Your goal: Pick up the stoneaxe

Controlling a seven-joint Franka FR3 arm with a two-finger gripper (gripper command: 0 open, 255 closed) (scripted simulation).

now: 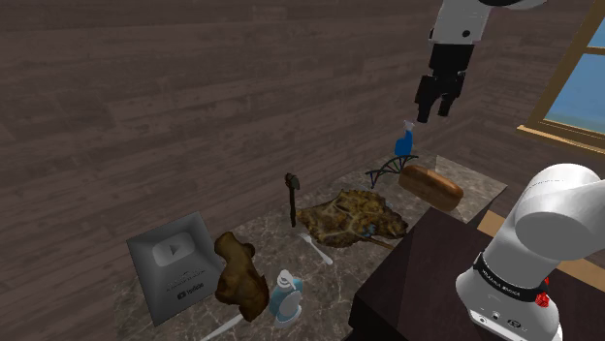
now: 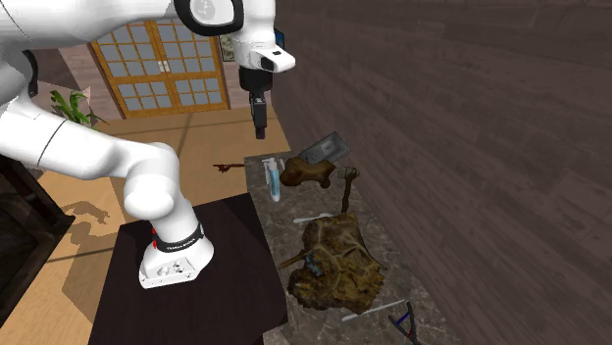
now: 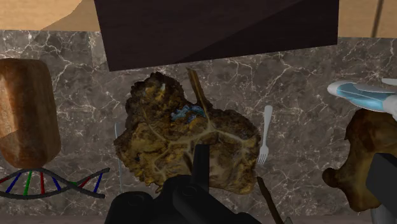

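Stoneaxe (image 1: 292, 201) lies untouched on the marble counter (image 1: 267, 231), its dark head toward the wall.

In the shoulder view it has the brown lumpy mass (image 1: 351, 218) at four o'clock and the bone (image 1: 240, 276) at seven o'clock, so its handle is free to reach. The gripper (image 1: 433, 108) hangs high at two o'clock from it, fingers spread apart with nothing between them. It is probably raised to survey the clutter, and is already open for descending.

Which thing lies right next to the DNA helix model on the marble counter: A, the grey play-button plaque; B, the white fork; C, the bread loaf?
C: the bread loaf lies directly beside the DNA helix model, with nothing else between them.
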